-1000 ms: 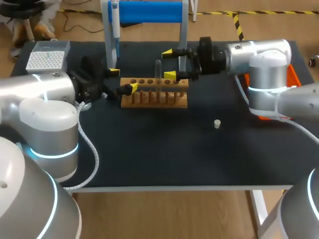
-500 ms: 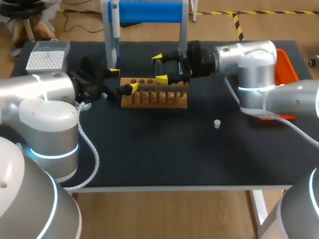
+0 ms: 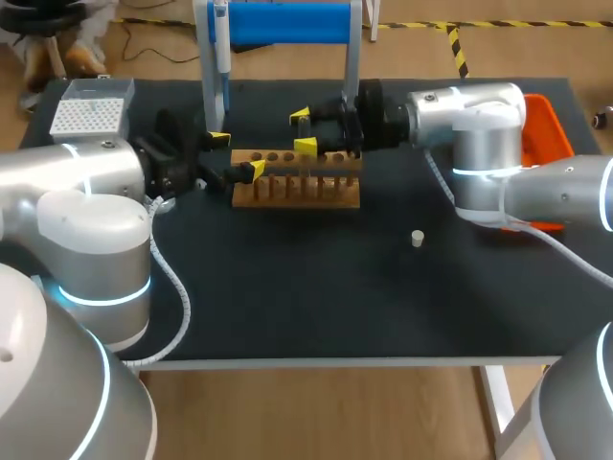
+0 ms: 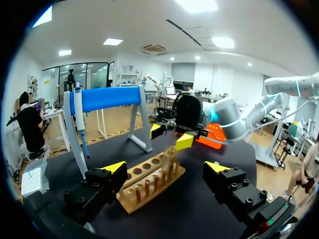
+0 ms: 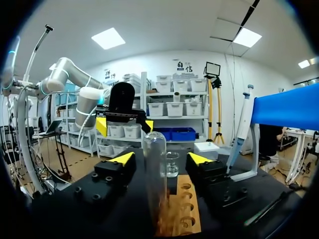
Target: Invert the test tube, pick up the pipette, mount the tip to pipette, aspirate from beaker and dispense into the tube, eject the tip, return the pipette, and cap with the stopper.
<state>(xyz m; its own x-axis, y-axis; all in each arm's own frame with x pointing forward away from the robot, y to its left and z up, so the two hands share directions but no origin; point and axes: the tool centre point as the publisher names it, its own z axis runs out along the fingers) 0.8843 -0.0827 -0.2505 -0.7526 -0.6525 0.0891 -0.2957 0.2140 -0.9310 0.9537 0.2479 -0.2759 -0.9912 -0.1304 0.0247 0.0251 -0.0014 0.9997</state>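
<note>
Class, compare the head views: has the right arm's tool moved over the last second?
Yes. The right tool has moved left along the wooden rack, and its open fingers now sit either side of the test tube.

A black table (image 3: 316,297) spreads wide, and toward the back, near the middle, sits a wooden rack (image 3: 297,196) with a row of holes along its top. Just behind it is a stand (image 3: 287,21) with a blue bar across. At the far right edge is an orange tray (image 3: 548,129), partly hidden.
</note>
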